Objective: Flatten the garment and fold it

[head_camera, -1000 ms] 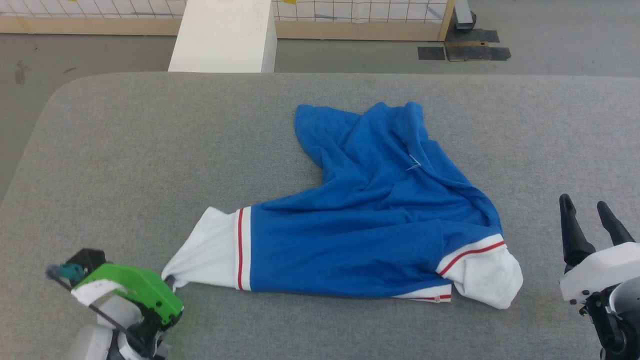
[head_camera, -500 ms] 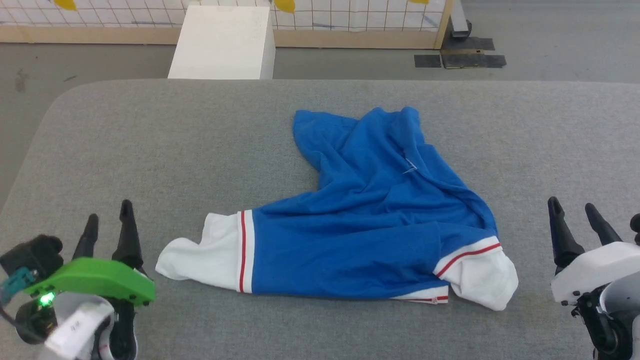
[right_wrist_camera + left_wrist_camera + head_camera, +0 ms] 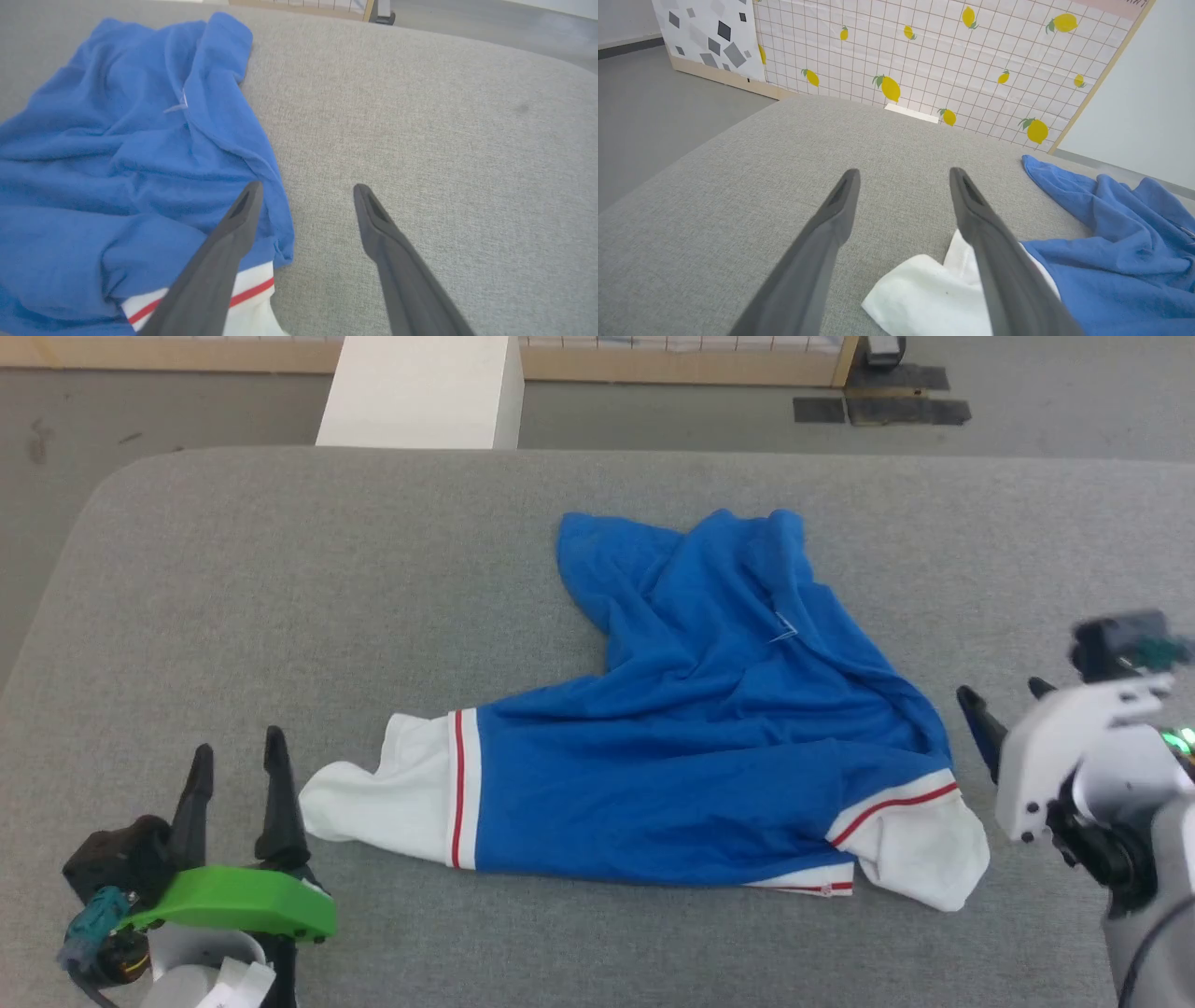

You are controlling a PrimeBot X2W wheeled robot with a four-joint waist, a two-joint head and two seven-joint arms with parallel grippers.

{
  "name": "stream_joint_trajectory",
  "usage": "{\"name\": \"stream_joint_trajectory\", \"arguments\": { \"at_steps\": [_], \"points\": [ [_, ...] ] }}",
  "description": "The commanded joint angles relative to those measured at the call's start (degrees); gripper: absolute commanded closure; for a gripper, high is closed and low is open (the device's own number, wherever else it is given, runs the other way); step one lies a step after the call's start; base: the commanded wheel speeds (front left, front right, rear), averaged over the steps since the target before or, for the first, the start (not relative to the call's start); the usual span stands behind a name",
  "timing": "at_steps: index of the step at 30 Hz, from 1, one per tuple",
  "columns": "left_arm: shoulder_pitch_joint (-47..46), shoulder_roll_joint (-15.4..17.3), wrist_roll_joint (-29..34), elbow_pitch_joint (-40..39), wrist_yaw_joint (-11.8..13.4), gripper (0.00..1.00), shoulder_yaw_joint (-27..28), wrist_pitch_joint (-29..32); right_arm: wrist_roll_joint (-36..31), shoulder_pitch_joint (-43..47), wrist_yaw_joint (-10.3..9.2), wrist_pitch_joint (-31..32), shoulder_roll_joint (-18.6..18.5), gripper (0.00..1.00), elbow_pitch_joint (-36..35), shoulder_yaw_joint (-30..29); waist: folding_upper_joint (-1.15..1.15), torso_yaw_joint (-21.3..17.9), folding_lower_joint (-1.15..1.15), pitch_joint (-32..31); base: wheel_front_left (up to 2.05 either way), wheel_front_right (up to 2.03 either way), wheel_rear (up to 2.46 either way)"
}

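The garment (image 3: 709, 747), a bright blue shirt with white, red-striped sleeves, lies crumpled on the grey table (image 3: 280, 579). Its left white sleeve (image 3: 373, 798) points toward my left gripper (image 3: 233, 761), which stands open at the lower left with nothing between its fingers. In the left wrist view that sleeve (image 3: 920, 298) lies just beside the right finger (image 3: 985, 242), under its base. My right gripper (image 3: 1004, 702) is open beside the garment's right edge. The right wrist view has the blue cloth (image 3: 121, 154) under the left finger (image 3: 224, 247), and the right sleeve's striped cuff (image 3: 252, 289) below.
A white block (image 3: 420, 392) stands behind the table's far edge. Beyond it runs a wooden-framed panel (image 3: 924, 60) printed with lemons. The table's left rounded corner (image 3: 103, 495) drops to grey floor. Dark tape patches (image 3: 882, 409) lie on the floor at the back right.
My left gripper has let go of the left sleeve, opened and turned roughly level beside it. My right gripper has moved in toward the garment's right edge. The camera has tilted slightly.
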Motion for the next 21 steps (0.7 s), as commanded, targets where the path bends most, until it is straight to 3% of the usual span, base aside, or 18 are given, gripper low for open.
{"name": "stream_joint_trajectory", "arguments": {
  "at_steps": [1, 7, 18, 20, 21],
  "points": [
    [-1.07, -0.49, 1.29, -0.06, -0.60, 0.00, -0.31, -0.37, -1.26, -2.76, -0.06, 4.20, -1.74, 0.00, 1.52, 2.43, 0.00, 0.97, 0.00, 1.42, 0.00, 0.00, 0.00],
    [-4.04, -1.63, 2.39, 0.71, -1.86, 0.00, -1.43, -0.55, -2.44, -9.58, -0.06, 17.72, -6.28, 0.00, 6.30, 10.71, 0.00, 3.20, 0.00, 4.13, 0.00, 0.00, 0.00],
    [-6.44, -3.17, 3.90, 2.24, -3.36, 0.00, -2.29, -0.67, 1.99, -12.07, -0.06, 27.52, -10.94, 0.00, 10.52, 22.63, 0.00, 5.23, 0.00, 7.03, 0.00, 0.00, 0.00],
    [-6.61, -3.46, 4.02, 2.31, -3.60, 0.00, -2.18, -0.68, 2.95, -12.54, -0.06, 27.67, -11.37, 1.00, 10.37, 22.99, 0.00, 5.29, 0.00, 7.43, 0.00, 0.00, 0.00],
    [-6.70, -3.60, 4.06, 2.37, -3.71, 0.00, -2.15, -0.69, 3.28, -12.84, -0.06, 27.60, -11.54, 1.00, 10.32, 23.02, 0.00, 5.34, 0.00, 7.60, 0.00, 0.00, 0.00]
  ]
}}
